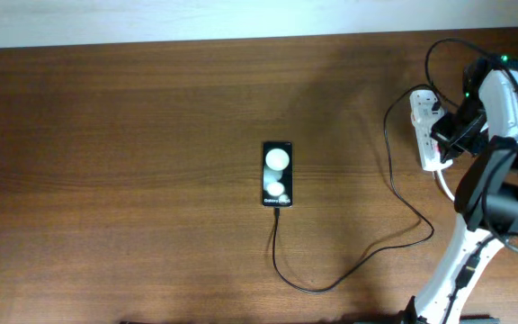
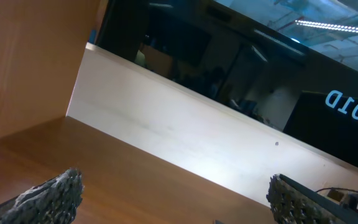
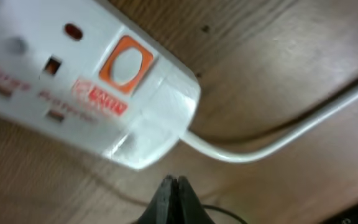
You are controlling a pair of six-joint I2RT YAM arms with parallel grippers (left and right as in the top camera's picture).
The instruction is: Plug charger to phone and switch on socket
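Note:
The phone (image 1: pixel 277 174) lies flat in the middle of the table, screen up with two white glare spots. The black charger cable (image 1: pixel 331 281) meets the phone's near end, loops along the table and runs up to the white socket strip (image 1: pixel 424 126) at the far right. My right gripper (image 3: pixel 174 181) is shut and empty, just off the strip's cord end (image 3: pixel 148 134), near its orange-red switch (image 3: pixel 124 62); it also shows in the overhead view (image 1: pixel 443 144). My left gripper (image 2: pixel 174 182) is open and empty above bare table, and is out of the overhead view.
The strip's thick white cord (image 3: pixel 278 140) curves away beside my right gripper, and a thin black cable (image 3: pixel 229 215) runs just below the fingertips. A pale wall (image 2: pixel 185 134) borders the table's far edge. The right arm (image 1: pixel 497 180) stands over the right edge.

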